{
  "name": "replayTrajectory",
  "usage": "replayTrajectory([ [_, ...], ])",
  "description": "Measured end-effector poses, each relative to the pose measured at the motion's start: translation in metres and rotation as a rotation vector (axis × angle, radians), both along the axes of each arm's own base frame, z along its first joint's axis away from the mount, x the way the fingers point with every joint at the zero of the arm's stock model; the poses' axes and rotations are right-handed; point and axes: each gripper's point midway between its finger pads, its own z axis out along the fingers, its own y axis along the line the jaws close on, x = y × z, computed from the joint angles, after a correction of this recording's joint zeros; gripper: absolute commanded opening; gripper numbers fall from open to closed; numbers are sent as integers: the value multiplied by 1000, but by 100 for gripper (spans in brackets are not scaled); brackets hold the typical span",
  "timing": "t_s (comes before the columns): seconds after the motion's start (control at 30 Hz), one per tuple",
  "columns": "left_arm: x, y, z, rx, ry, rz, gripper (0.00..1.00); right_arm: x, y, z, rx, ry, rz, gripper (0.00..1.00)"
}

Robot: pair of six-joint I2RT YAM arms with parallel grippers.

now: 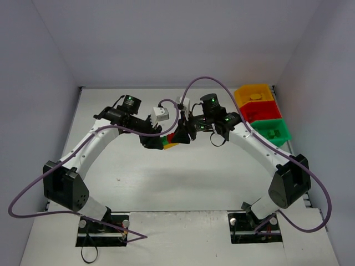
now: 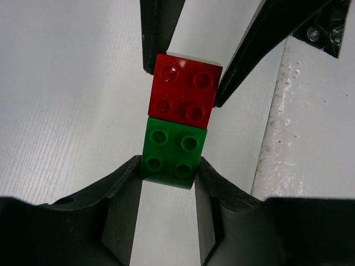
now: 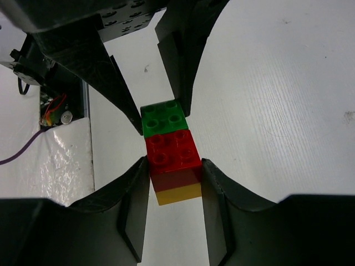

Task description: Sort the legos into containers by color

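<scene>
A white rectangular table (image 1: 166, 183) carries two white-and-black robot arms bolted at its 6 o'clock edge, the left arm (image 1: 94, 141) and the right arm (image 1: 260, 147) bending inward to meet over the middle, a touch toward 12 o'clock. Purple cables (image 1: 22, 194) loop from each arm to its base. At about 2 o'clock on the table, three open-topped plastic bins stand touching in a row: the yellow-orange rectangular bin (image 1: 241, 98) farthest back, the red rectangular bin (image 1: 269, 111) in the middle and the green rectangular bin (image 1: 283, 133) nearest. A small yellow-orange piece (image 1: 255, 97) lies in the yellow-orange bin and a small green piece (image 1: 274, 133) in the green one. Between the arms, the left gripper (image 2: 169, 166) is starting to let go of a green four-stud plastic brick (image 2: 172, 152), its black fingers still at the two opposite sides. The right gripper (image 3: 175, 166) is closed against the sides of a red four-stud plastic brick (image 2: 186, 91), which adjoins the green one at its 12 o'clock side in the left wrist view. In the right wrist view a thin yellow plastic brick (image 3: 178, 194) sits against the red one on its 6 o'clock side, with the green at 12 o'clock. All three bricks are joined in one cluster between both grippers, well apart from the bins.
</scene>
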Motion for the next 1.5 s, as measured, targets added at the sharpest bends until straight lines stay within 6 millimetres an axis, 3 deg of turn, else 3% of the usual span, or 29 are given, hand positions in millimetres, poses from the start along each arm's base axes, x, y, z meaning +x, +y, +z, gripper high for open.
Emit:
replayTrajectory([
  [0.1,4,-1,2,-9,-3,29,57,3,-1,-1,-8,-2,-18,0],
  [0.3,15,15,17,-105,-30,246,65,29,-13,3,0,7,-140,0],
  [0.43,34,38,49,-257,-84,472,65,50,-31,16,59,2,-259,0],
  [0.53,39,42,75,-397,-111,571,66,60,-40,39,139,-15,-325,0],
  [0.63,42,37,100,-550,-103,619,66,62,-36,59,215,-22,-341,0],
  [0.83,55,31,121,-788,-27,694,64,66,-27,103,399,-15,-362,0],
  [1.03,60,30,164,-976,-61,676,62,63,-17,144,560,-1,-337,0],
  [1.23,58,21,187,-1075,-90,624,60,61,-3,147,610,60,-309,0],
  [1.5,62,8,184,-1096,-66,587,54,55,2,156,662,95,-284,0],
])
